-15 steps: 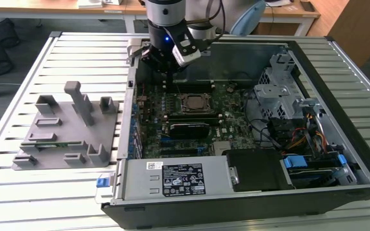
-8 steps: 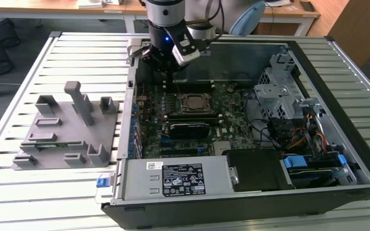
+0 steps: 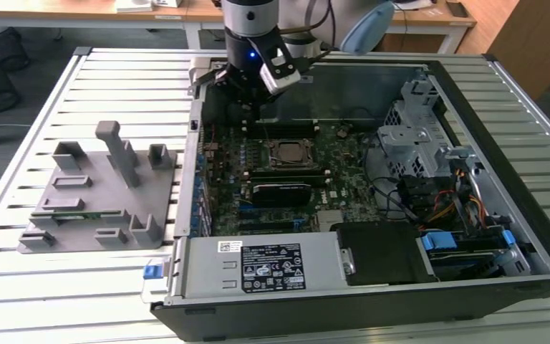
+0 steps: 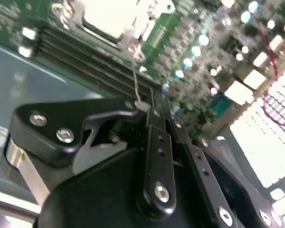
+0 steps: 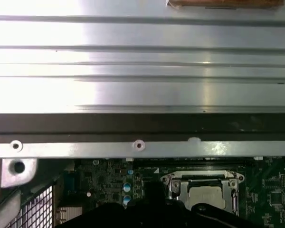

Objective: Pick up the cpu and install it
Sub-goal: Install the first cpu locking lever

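Observation:
The cpu lies flat in the motherboard socket inside the open computer case, its silver-grey top facing up. It also shows as a bright square in the second wrist view and inside the metal socket frame in the first wrist view. My gripper hangs over the board's rear part, behind the socket and a little toward the exterior view's left. In the second wrist view the gripper looks shut, with no chip between its fingers. A thin metal lever runs from the socket up to the fingertips.
A grey plastic fixture with upright posts stands on the slatted table at the exterior view's left of the case. Inside the case are a black finned block, a power supply, a drive cage and cables.

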`<state>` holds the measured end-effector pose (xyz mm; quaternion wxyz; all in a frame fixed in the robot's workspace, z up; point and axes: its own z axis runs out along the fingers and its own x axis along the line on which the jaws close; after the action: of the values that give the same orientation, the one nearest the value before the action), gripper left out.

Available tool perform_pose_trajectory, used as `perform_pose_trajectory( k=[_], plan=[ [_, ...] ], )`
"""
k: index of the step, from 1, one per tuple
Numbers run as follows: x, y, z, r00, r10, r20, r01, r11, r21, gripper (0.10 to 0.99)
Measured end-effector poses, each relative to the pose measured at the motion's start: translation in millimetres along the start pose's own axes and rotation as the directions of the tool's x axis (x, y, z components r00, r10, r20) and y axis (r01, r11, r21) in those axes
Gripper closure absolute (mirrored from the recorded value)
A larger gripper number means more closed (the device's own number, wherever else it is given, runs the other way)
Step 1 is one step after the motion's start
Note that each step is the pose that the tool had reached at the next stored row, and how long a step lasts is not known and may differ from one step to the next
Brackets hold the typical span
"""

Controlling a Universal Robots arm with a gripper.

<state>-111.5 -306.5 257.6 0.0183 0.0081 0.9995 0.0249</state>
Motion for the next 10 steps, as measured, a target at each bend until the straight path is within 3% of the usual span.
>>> perform_pose_trajectory(
  k=[10],
  plan=[
    [-33.9, 0.5, 2.8, 1.0000, 0.000, -0.0019, 0.000, 1.0000, -0.001, 0.973]
  ],
)
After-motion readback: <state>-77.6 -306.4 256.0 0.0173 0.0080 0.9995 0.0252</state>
